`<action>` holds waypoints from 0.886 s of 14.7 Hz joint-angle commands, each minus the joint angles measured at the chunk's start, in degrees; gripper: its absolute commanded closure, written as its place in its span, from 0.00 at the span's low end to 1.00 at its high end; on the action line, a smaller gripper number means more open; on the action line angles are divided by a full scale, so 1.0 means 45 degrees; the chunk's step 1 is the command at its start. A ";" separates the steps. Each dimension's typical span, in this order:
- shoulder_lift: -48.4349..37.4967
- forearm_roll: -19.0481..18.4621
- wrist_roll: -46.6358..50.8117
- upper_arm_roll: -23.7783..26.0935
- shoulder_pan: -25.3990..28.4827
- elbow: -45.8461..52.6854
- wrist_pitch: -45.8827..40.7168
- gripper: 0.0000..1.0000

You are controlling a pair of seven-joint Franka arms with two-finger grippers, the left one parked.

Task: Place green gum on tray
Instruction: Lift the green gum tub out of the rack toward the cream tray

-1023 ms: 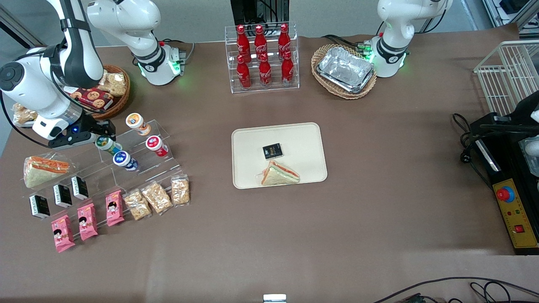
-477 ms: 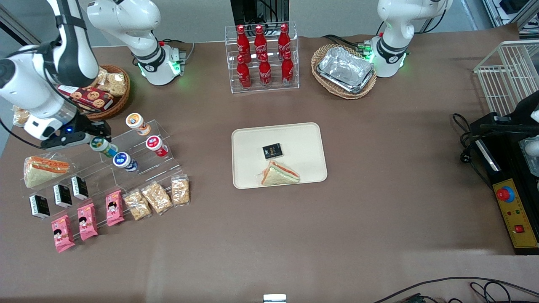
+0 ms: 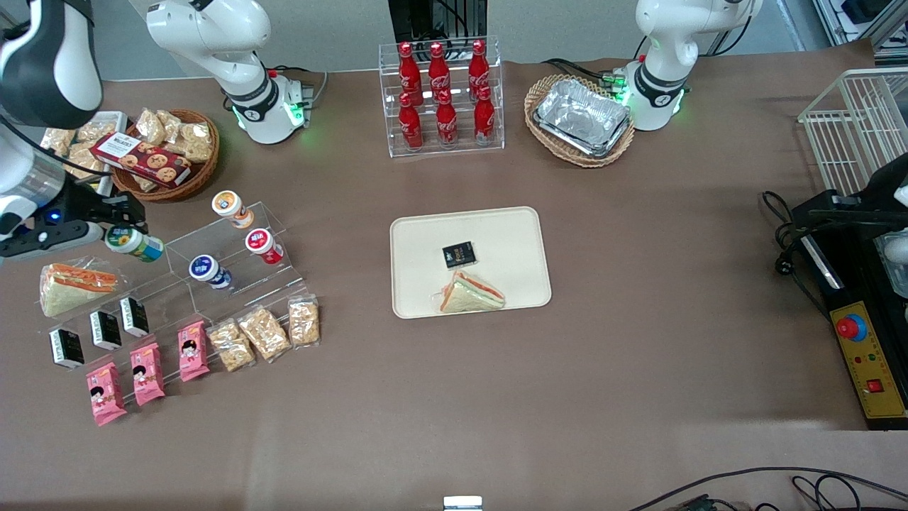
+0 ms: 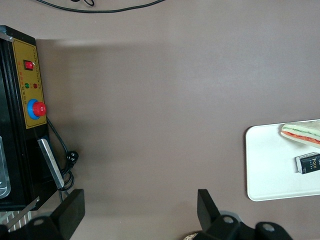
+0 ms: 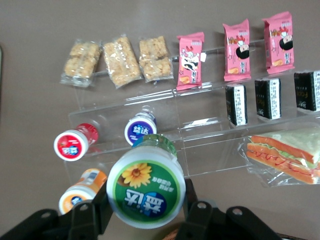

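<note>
The gripper [image 3: 117, 231] hangs at the working arm's end of the desk [image 3: 496, 397], raised above the clear stepped stand [image 3: 213, 273], with its fingers [image 5: 95, 212] clamped on the green gum [image 3: 133, 243]. The canister is lifted clear of the stand and tilted, its green lid with a yellow flower mark facing the wrist camera [image 5: 145, 187] — the black fingers press its sides on either flank.

On the stand below it sit three other canisters: one with an orange lid [image 3: 228, 206] on the upper step, one with a red lid [image 3: 263, 245] and one with a blue lid [image 3: 206, 270] lower down. A wrapped sandwich [image 3: 74, 286] lies at the stand's end nearest the working arm, and three small black packets [image 3: 99, 331] stand on the step nearer the front camera. Nearer still lie three pink snack packs [image 3: 145, 372] and three bags of pale puffed snacks [image 3: 266, 333].

The tray [image 3: 418, 241] rests flat in the middle of the desk, well apart from the gum. It carries a small black packet [image 3: 459, 255] and, just beside it and nearer the camera, a second wrapped sandwich [image 3: 470, 293].

Farther from the camera stand a clear rack of red soda bottles [image 3: 441, 96], a wicker basket of foil trays [image 3: 580, 119] and — toward the working arm's end — a basket of biscuits [image 3: 159, 152].
</note>
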 commanded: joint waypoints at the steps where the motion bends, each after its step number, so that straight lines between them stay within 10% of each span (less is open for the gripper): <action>1: 0.0561 0.0083 0.0406 0.0015 0.0529 0.1558 -0.1219 0.61; 13: 0.1361 0.1274 1.0637 0.0015 0.5665 0.1933 -0.1243 0.61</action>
